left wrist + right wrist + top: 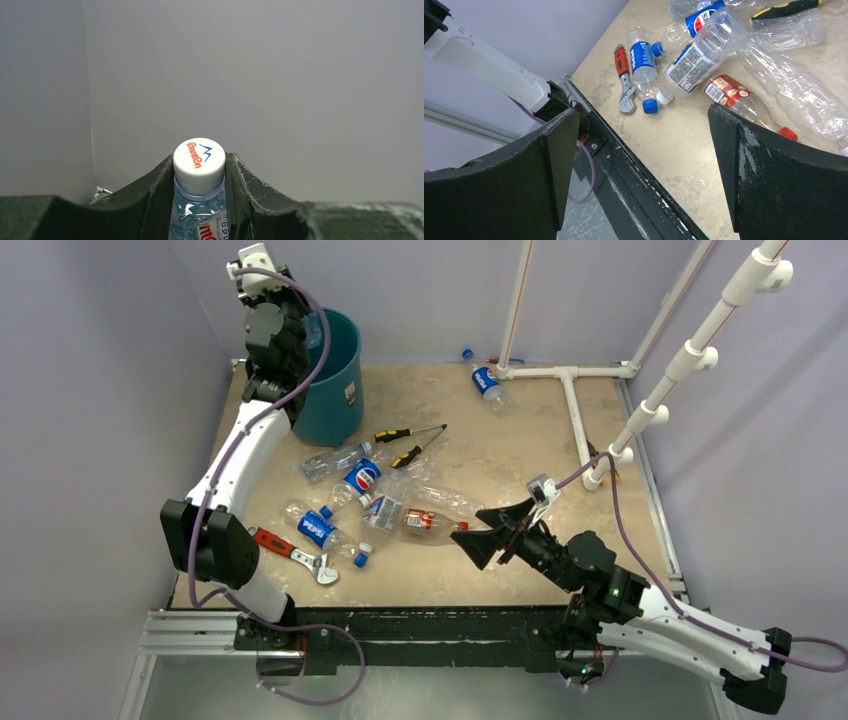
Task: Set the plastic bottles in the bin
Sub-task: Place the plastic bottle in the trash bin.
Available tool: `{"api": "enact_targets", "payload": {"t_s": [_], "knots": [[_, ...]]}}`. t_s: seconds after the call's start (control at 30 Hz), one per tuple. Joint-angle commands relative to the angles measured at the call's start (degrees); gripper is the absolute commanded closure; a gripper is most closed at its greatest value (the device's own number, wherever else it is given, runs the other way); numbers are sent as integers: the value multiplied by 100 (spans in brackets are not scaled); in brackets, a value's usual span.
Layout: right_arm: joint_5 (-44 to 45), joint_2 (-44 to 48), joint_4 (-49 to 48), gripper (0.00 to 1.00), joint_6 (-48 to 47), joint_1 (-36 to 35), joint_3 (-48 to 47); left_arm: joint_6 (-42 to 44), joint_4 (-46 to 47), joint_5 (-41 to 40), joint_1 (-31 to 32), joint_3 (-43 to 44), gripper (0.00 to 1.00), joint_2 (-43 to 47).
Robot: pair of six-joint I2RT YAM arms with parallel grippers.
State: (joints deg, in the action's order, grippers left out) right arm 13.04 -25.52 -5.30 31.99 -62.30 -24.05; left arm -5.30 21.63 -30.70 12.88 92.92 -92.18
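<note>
Upper left of the frame, left hand: pinching a clear bottle by its neck, over the bin at its left rim.
Cap: white, red "GamOn", blue peak mark.
Right hand: spread wide, just beside a red-labelled bottle on the surface.
Other bottles: mid-frame, several labelled Pepsi.

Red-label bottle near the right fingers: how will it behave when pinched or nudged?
The red-label bottle looks empty and thin-walled: probably light, likely to dent when squeezed. Lying on its side, round, it may roll if nudged. Smooth clear plastic could slip.
</note>
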Motion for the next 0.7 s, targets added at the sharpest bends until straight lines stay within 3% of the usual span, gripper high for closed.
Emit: {"api": "enact_targets", "payload": {"t_s": [0.0, 0.27, 0.33, 0.4, 0.47, 0.67], "knots": [[133, 88, 199, 1, 52, -28, -12, -416, 101, 227, 4, -338, 100, -158], [439, 72, 426, 1, -52, -31, -198, -729, 162, 211, -58, -941, 100, -282], [469, 109, 459, 1, -35, -29, -179, -740, 86, 291, -60, -960, 86, -256], [472, 140, 496, 1, -35, -31, -185, -764, 59, 418, -60, -989, 56, -176], [471, 163, 521, 1, -54, -30, -230, -829, 95, 448, -61, -1013, 37, -66], [676, 255, 910, 1, -121, -28, -438, -935, -267, 529, -58, -865, 18, 394]]}}
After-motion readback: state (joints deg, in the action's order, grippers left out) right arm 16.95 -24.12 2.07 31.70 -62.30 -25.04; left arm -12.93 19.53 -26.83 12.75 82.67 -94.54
